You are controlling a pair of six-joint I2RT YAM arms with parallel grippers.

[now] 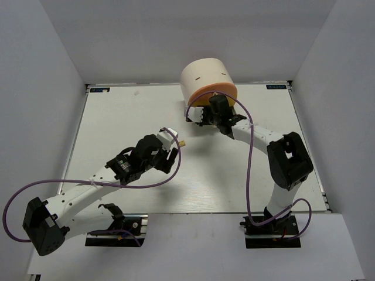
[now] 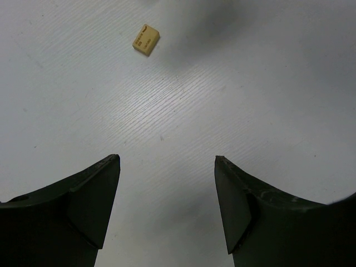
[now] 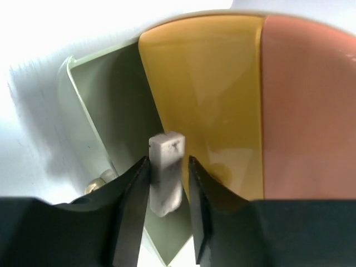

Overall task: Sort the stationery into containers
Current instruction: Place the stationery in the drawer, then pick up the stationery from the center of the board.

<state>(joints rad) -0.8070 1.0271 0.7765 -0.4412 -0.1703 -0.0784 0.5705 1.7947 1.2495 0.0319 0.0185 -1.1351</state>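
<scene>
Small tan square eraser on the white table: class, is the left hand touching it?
Apart. The left wrist view shows the small tan square eraser lying ahead of the open left hand, bare white table between.

Right arm (image 1: 285, 159) folded at the elbow, right gripper (image 3: 167, 161) up against the organiser (image 1: 205, 79) front, fingers pinched on grey eraser (image 3: 165, 178). Left arm (image 1: 88, 190) stretched low, left gripper (image 2: 167, 160) well short of the organiser, near-left of it, jaws wide apart.
</scene>
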